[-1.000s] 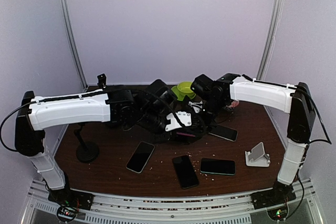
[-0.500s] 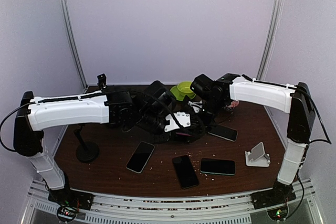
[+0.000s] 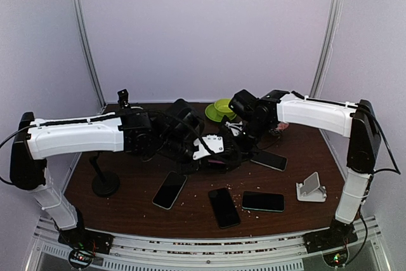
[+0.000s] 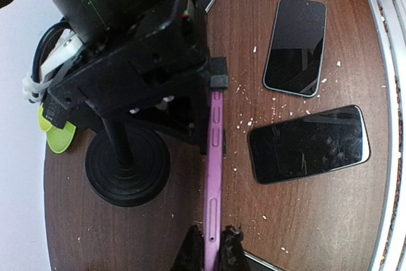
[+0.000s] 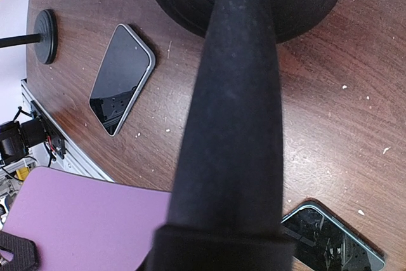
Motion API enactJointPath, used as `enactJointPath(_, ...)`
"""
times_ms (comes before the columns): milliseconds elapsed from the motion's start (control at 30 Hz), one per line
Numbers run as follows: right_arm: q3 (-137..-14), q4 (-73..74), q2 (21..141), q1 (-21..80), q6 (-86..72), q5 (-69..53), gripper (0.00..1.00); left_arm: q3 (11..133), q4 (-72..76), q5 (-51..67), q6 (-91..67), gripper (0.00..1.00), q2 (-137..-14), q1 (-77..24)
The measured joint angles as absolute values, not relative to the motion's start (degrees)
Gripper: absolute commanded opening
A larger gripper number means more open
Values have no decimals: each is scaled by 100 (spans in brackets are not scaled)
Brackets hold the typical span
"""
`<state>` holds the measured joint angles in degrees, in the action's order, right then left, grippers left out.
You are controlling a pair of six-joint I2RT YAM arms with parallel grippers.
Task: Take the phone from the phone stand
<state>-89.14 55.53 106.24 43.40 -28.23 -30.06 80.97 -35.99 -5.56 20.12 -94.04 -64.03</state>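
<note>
A purple phone stands on edge, its far end in the black clamp of a black phone stand with a round base. My left gripper is shut on the phone's near edge. In the top view it sits at mid-table. My right gripper is the black block around the stand's pole. That pole fills the right wrist view and hides the fingers there. The phone's purple back shows at lower left.
Several dark phones lie flat on the brown table. A white phone stand stands at the right. A second black stand stands at the left. A green bowl sits at the back.
My left arm has drawn back to the left, and its gripper with the purple phone has barely moved. The right arm has barely moved.
</note>
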Motion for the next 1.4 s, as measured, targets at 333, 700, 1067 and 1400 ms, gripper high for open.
enactJointPath(333,-8768,5404,10613,4342,-2867,-3074,0,8036,-3601,-515,1981,0,-9373,-6401)
enactJointPath(700,-8591,5205,10534,4344,-2880,-3124,0,8025,-3614,-497,1994,0,-9365,-6388)
enactJointPath(1067,-8270,5747,10508,4344,-2589,-2847,0,8586,-3900,-1284,2383,0,-8143,-4405)
enactJointPath(1400,-8608,6208,10613,4370,-2543,-2851,0,8720,-3732,-1313,2036,0,-7067,-4344)
